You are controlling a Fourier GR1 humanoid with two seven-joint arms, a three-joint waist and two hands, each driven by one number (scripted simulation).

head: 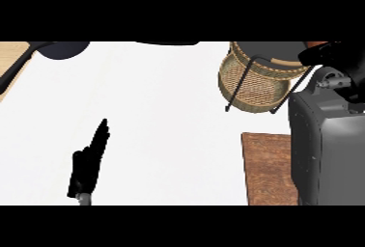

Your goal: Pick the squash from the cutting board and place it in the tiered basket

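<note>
The wicker tiered basket (255,82) with its black wire frame stands at the back right of the white counter. My right forearm (328,144) rises along the right edge, and my right hand (329,54) is over the basket's upper right part, fingers curled. A small orange sliver of the squash (315,44) shows at the hand's top edge; the rest is hidden by the hand. The brown cutting board (267,169) lies at the lower right, partly covered by the forearm, with nothing on its visible part. My left hand (89,161) rests open at the lower left, fingers straight.
A dark round object (65,49) with a black handle sits at the back left, beside a light wooden surface (10,60). A dark shape (167,42) shows at the top centre edge.
</note>
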